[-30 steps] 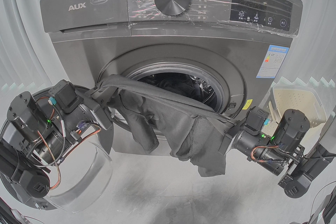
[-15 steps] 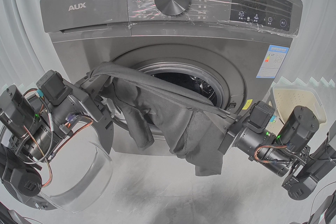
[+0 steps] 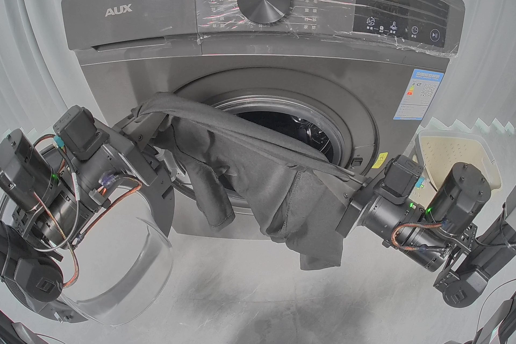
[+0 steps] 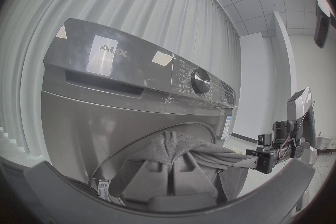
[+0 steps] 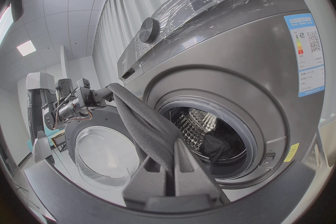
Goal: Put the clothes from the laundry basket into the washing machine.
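Observation:
A dark grey garment (image 3: 252,173) hangs stretched between my two grippers in front of the washing machine's open drum (image 3: 285,127). My left gripper (image 3: 144,119) is shut on the garment's upper left end, level with the left rim of the opening. My right gripper (image 3: 352,183) is shut on its lower right end, below the drum's right side. The cloth sags across the lower half of the opening, with loose ends dangling. Dark clothes (image 5: 217,144) lie inside the drum. The left wrist view has the garment (image 4: 182,146) bunched over the fingers (image 4: 190,175).
The washing machine (image 3: 258,33) stands straight ahead, its glass door (image 3: 123,253) swung open to the left under my left arm. A cream laundry basket (image 3: 457,151) stands right of the machine, behind my right arm. Pale floor lies below.
My left gripper rose a little with the garment's end. The right gripper shifted slightly right. Over the last half second little moved.

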You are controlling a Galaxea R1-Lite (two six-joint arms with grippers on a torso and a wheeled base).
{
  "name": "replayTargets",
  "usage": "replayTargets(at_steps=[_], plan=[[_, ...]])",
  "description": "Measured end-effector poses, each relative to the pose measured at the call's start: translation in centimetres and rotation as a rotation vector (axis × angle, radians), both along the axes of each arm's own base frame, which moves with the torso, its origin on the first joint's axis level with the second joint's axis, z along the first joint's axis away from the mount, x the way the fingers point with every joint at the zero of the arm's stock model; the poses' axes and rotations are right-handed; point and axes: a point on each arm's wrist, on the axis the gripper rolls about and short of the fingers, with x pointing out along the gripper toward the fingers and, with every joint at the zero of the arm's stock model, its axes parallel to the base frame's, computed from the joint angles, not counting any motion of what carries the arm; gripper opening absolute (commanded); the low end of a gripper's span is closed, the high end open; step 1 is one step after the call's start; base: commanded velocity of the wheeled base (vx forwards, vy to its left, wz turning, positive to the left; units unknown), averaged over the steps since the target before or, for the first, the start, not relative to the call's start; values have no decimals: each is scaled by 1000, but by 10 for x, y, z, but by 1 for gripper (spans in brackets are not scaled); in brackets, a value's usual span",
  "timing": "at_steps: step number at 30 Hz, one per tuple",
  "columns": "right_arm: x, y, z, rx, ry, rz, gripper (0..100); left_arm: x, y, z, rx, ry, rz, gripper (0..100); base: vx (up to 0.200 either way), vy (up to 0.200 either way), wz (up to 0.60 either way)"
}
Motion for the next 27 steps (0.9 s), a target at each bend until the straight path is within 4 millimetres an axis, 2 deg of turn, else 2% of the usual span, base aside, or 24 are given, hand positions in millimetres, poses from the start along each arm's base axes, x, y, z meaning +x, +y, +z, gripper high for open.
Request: replayTargets(at_steps=[1, 2, 9, 18, 27], plan=[[0, 0, 0, 0, 2, 0, 0, 0, 0, 0, 0, 0, 0, 0, 0, 0, 0], [0, 0, -1, 0, 5, 0, 100, 0, 0, 0, 0, 0, -1, 0, 0, 0, 0], [6, -3, -8, -13, 32, -24, 100, -2, -4, 0, -4, 0, -13, 0, 0, 0, 0], [35, -17, -36, -69, 99, -123, 100, -7, -12, -2, 2, 10, -45, 0, 0, 0, 0], [30, -6, -49, -104, 134, -115, 100, -9, -16, -5, 21, 34, -63, 0, 0, 0, 0]])
